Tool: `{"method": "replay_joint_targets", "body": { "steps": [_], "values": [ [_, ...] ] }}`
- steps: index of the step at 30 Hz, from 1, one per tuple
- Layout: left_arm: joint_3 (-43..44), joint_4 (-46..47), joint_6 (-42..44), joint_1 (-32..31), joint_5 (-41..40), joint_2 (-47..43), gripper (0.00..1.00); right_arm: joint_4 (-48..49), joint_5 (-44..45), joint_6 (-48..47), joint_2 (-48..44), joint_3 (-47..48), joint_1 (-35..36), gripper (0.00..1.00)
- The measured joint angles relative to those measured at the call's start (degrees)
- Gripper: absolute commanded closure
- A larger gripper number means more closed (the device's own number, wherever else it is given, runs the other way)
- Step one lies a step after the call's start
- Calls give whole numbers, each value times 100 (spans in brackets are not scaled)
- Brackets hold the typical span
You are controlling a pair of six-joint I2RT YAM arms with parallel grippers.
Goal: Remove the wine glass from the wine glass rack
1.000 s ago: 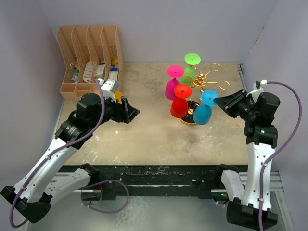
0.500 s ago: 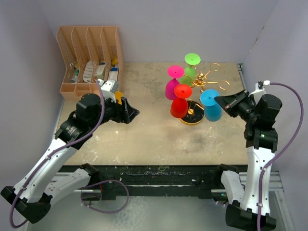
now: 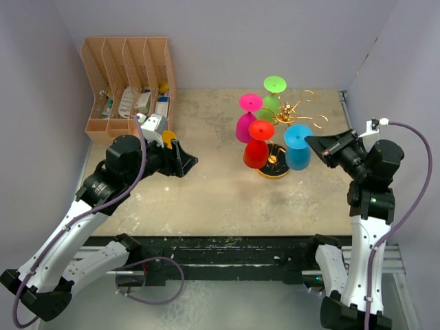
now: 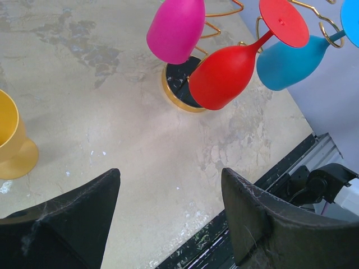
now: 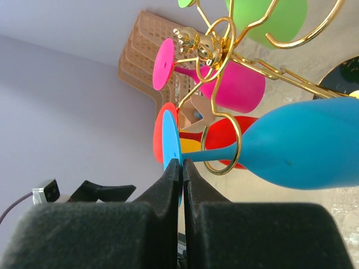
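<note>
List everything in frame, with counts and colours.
wine glass rack: 1, gold with dark base, table right of centre
green wine glass: 1, green, hanging on rack, far side
magenta wine glass: 1, magenta, hanging, rack's left
red wine glass: 1, red, hanging, near left
blue wine glass: 1, blue, hanging, near right
yellow cup: 1, yellow, table by left pincer
slotted organiser: 1, peach, back left
table: 1, beige
left pincer: 1, black, open, empty
right pincer: 1, black, shut on blue wine glass foot

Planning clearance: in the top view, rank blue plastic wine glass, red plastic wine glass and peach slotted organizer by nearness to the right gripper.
1. Blue wine glass, gripped.
2. Red wine glass, farther left.
3. Peach organizer, far-left corner.
</note>
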Motion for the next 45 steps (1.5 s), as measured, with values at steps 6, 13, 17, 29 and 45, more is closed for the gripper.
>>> {"method": "replay_joint_targets", "body": {
  "steps": [6,13,17,29,45],
  "values": [
    [-2,-2,-4,0,0,0,24,317,-105,232,-31,-361,0,100],
    [0,-48,-7,0,-22,-39,24,562,-101,385,87,-393,0,100],
    [0,-50,-4,0,-31,-52,24,785,-105,470,227,-393,0,100],
    [0,-111,-9,0,-105,-52,24,1257,-101,560,793,-393,0,100],
    [0,-114,-103,0,-103,-35,24,1392,326,1016,525,-378,-2,100]
  ]
}}
